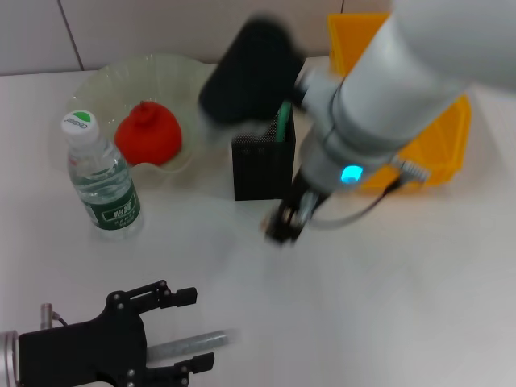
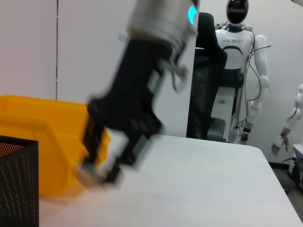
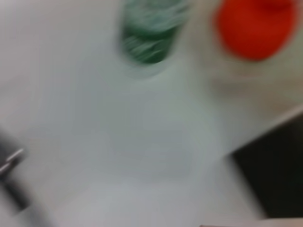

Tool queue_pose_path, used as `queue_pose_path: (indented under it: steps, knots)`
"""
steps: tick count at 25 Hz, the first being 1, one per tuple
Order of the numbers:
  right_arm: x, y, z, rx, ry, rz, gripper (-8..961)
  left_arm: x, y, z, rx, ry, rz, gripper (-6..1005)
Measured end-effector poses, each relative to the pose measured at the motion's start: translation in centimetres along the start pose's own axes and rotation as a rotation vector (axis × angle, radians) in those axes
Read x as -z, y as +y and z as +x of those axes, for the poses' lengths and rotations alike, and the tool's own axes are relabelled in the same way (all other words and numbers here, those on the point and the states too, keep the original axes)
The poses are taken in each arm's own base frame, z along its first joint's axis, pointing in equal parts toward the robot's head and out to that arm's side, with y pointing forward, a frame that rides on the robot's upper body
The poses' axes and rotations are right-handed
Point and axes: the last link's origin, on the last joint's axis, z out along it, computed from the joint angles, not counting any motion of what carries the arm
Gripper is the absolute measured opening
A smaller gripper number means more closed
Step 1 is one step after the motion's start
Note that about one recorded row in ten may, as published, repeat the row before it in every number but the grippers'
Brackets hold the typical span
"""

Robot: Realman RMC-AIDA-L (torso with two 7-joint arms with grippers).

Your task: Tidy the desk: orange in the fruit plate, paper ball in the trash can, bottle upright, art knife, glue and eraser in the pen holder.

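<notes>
The orange (image 1: 147, 133) sits in the pale-green fruit plate (image 1: 121, 76) at the back left. In front of the plate the bottle (image 1: 101, 181) stands upright. The black mesh pen holder (image 1: 262, 165) stands mid-table with a green item sticking out. My right gripper (image 1: 286, 219) hangs blurred just in front of the holder's right corner, close to the table. It also shows in the left wrist view as the right gripper (image 2: 102, 170). The yellow trash can (image 1: 439, 153) stands behind that arm. My left gripper (image 1: 184, 330) is open near the front left, with a grey cylinder (image 1: 193, 345) lying between its fingers.
In the left wrist view the trash can (image 2: 42, 137) and the pen holder (image 2: 16, 182) stand side by side. A white humanoid robot (image 2: 239, 61) stands beyond the table's far edge. The right wrist view shows the bottle (image 3: 151, 38) and the orange (image 3: 255, 28), both blurred.
</notes>
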Motion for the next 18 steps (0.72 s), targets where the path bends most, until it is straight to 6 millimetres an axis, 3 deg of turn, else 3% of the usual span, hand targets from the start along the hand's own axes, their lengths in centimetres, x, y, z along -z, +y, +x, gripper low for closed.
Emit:
queue_pose_path:
  steps: [7,11,15,18]
  knots:
    - [5.8,-4.4,-1.8,-0.113,-0.148,0.143,403,0.2,0.0,0.0,0.011,-0.001,0.001,798]
    - [7.8,-6.1,-2.7,-0.167,-0.192,0.191,403,0.3,0.1,-0.1,0.016,0.001,0.004,797]
    - [7.8,-6.4,-2.9,-0.173,-0.218,0.197,402,0.5,0.1,-0.2,0.032,0.003,0.015,797]
    - [6.4,-6.3,-2.6,-0.166,-0.221,0.197,402,0.5,0.1,-0.2,0.049,0.006,0.019,797]
